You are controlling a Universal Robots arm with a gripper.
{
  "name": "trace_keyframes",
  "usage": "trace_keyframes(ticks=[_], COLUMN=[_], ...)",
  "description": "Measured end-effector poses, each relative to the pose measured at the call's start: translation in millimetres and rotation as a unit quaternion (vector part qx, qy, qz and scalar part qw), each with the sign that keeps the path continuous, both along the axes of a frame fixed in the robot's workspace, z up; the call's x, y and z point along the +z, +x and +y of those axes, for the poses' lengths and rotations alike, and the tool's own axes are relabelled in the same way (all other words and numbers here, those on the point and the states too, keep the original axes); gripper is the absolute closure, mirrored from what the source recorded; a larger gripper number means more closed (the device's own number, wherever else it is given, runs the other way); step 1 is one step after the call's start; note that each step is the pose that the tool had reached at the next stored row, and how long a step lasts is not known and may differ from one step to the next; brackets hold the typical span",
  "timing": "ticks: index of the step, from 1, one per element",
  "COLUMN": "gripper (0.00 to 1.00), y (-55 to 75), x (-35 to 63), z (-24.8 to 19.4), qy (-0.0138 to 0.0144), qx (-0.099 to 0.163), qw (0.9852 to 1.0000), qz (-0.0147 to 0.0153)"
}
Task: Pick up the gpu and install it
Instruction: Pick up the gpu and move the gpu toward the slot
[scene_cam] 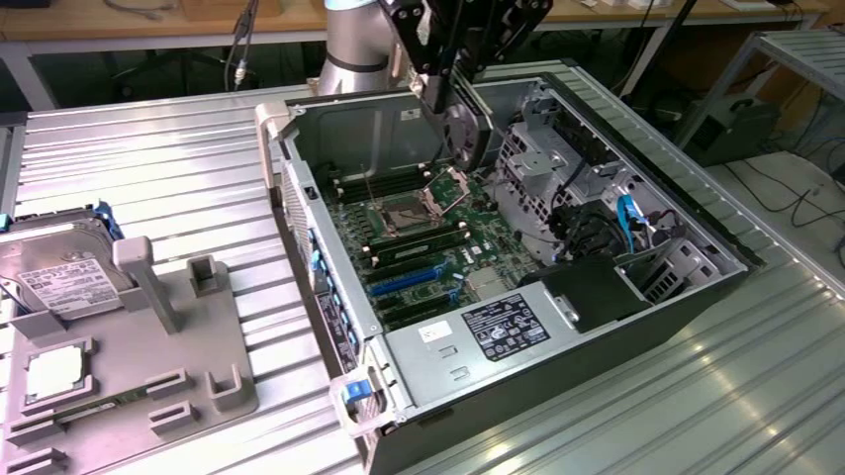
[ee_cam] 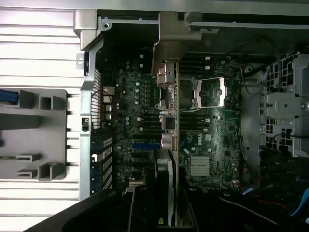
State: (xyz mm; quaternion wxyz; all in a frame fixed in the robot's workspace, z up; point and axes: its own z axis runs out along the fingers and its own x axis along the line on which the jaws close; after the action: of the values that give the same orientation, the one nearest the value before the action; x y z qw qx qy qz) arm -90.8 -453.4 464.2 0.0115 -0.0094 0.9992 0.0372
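The gpu [scene_cam: 465, 134] hangs edge-on over the open computer case [scene_cam: 301, 188], a thin card with its silver end bracket [ee_cam: 170, 34] toward the case's far wall. My gripper [scene_cam: 449, 81] is shut on it from above. In the wrist view the gpu [ee_cam: 170, 101] runs as a narrow strip between my gripper's [ee_cam: 169, 205] dark fingers, above the green motherboard [ee_cam: 212, 130]. It is well clear of the board, over the region between the CPU socket [scene_cam: 425, 203] and the drive cage. The blue expansion slots [scene_cam: 403, 282] lie nearer the case's rear end.
A grey parts holder [scene_cam: 145, 381] stands at the exterior view's left, carrying a silver hard drive [scene_cam: 59, 272] and a CPU [scene_cam: 59, 371]. Inside the case are the power supply [scene_cam: 509, 327], drive cage [scene_cam: 555, 163] and loose cables [scene_cam: 601, 233]. Everything rests on a ribbed metal table [scene_cam: 172, 168].
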Motion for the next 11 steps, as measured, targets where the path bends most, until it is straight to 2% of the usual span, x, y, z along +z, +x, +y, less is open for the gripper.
trace_keyframes(ticks=[11], gripper=[0.72], y=[33.3], x=[-1.9], z=[2.7], qy=[0.0], qx=[0.0], qw=[1.0], qz=[0.0])
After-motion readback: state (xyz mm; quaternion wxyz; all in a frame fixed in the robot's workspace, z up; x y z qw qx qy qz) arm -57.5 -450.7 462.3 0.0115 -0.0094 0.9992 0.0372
